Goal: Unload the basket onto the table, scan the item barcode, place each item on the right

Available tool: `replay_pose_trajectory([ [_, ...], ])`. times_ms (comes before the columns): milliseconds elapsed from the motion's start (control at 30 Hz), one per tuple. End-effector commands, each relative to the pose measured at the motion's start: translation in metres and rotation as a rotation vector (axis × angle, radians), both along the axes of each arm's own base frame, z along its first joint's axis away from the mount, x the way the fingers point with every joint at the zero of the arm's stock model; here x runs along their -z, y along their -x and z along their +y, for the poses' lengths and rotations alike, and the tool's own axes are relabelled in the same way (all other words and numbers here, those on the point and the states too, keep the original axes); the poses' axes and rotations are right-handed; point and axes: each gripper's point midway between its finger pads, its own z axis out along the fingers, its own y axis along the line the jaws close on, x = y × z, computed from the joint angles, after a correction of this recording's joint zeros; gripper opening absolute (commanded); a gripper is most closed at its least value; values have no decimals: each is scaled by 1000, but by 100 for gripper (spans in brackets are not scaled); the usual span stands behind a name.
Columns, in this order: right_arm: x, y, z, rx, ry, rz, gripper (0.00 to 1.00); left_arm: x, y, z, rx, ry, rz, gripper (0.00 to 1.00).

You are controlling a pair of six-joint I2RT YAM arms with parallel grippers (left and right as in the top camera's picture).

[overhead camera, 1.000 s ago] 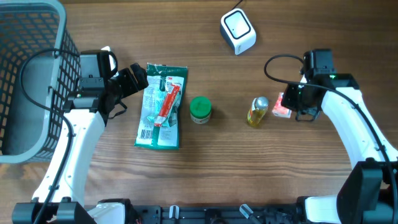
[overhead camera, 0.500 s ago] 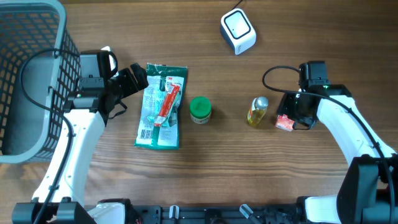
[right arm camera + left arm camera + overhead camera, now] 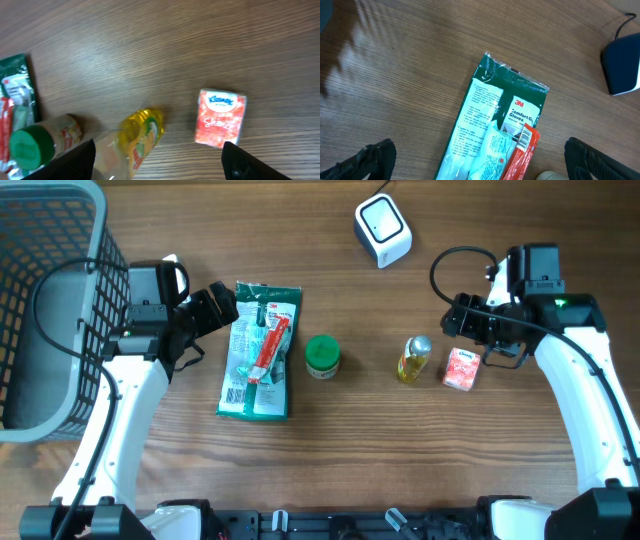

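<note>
Wood-grain table (image 3: 330,450) fills the overhead view, with a grey mesh basket (image 3: 50,300) at ten o'clock and a white scanner (image 3: 383,230) near twelve. Across the middle, from nine towards three, lie a green glove packet (image 3: 258,350), a green-lidded jar (image 3: 322,356), a yellow bottle (image 3: 413,359) standing upright and a red tissue pack (image 3: 461,368), which is flat on the wood just beside the bottle. The left gripper (image 3: 215,305) sits at the packet's ten o'clock corner. The right gripper (image 3: 470,322) hangs at twelve o'clock of the tissue pack, apart from it. How wide either pincer stands is hard to judge from above. The left wrist view settles one: its dark fingers (image 3: 375,160) sit in opposite lower corners, spread wide and empty. The packet lies on the table below with "Comfort Gloves" legible, and the scanner's edge shows at three o'clock. The right wrist view settles the other: its fingers (image 3: 75,160) are spread wide and hold nothing. The tissue pack lies free at four o'clock of centre, its Kleenex name readable only here, with the bottle at seven and the jar at eight.
</note>
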Motion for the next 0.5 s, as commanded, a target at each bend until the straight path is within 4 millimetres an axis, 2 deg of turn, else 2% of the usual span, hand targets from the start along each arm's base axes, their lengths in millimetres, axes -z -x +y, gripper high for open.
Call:
replay_pose_trajectory([
  [0, -15, -6, 23, -73, -127, -53, 81, -12, -4, 0, 7, 5, -34, 100],
  [200, -13, -1, 45, -142, -129, -47, 86, -12, -4, 0, 7, 5, -33, 100],
  [367, -3, 7, 64, -197, -36, -22, 92, -12, -4, 0, 7, 5, -34, 100],
  [467, 4, 12, 67, -161, 63, -2, 93, -12, -4, 0, 7, 5, -33, 100],
])
